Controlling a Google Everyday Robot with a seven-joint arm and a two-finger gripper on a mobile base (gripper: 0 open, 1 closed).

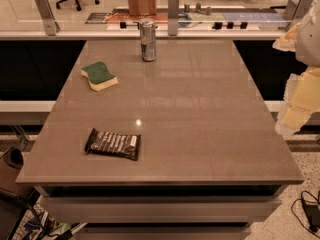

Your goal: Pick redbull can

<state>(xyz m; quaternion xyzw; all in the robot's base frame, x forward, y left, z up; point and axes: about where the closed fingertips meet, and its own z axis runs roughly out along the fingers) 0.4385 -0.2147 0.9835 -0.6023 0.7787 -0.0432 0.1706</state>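
Note:
The redbull can (pixel 147 40) is a slim silver-and-blue can with a silver top. It stands upright at the far middle of the grey-brown table (pixel 200 114). My gripper (pixel 296 106) shows as pale cream-white parts at the right edge of the camera view, off the table's right side. It is far from the can and holds nothing that I can see.
A green-and-yellow sponge (pixel 99 75) lies at the table's far left. A dark snack bar wrapper (pixel 113 144) lies near the front left. A glass rail with metal posts (pixel 173 13) runs behind the table. Cables (pixel 310 211) lie on the floor at the lower right.

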